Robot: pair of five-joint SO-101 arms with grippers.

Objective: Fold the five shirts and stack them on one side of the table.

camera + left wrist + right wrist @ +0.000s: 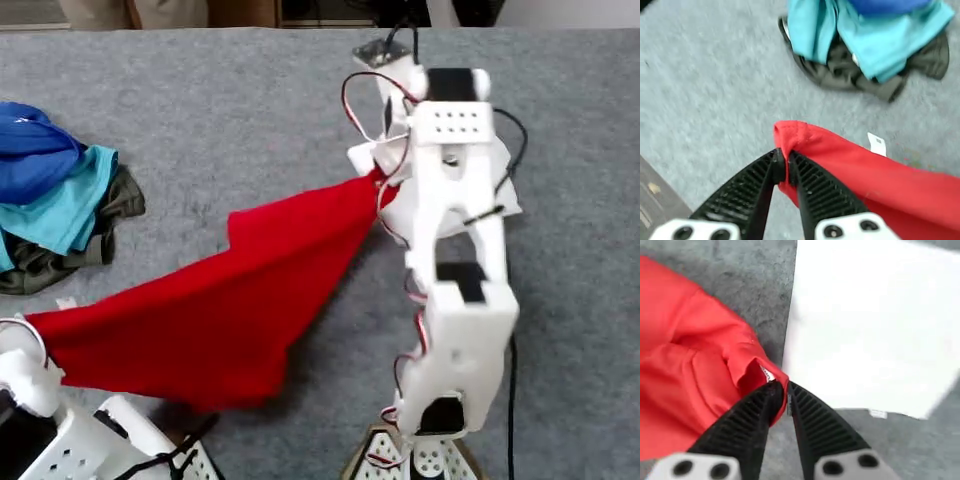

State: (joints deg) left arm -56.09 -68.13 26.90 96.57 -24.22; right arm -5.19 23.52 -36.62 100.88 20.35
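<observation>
A red shirt (240, 300) hangs stretched between the two arms over the grey table (230, 110). My left gripper (786, 161) is shut on one corner of the red shirt (855, 170) at the table's front left. My right gripper (786, 392) is shut on the collar edge of the red shirt (695, 360), near the table's middle right, just beside a folded white shirt (870, 325). The white shirt (508, 190) lies mostly hidden under the right arm (455, 250) in the high view.
A loose pile of shirts lies at the left edge: a blue one (35, 150), a teal one (70, 200) and a dark olive one (95, 225). The same pile (865, 45) lies just beyond the left gripper. A small white tag (877, 144) rests on the cloth.
</observation>
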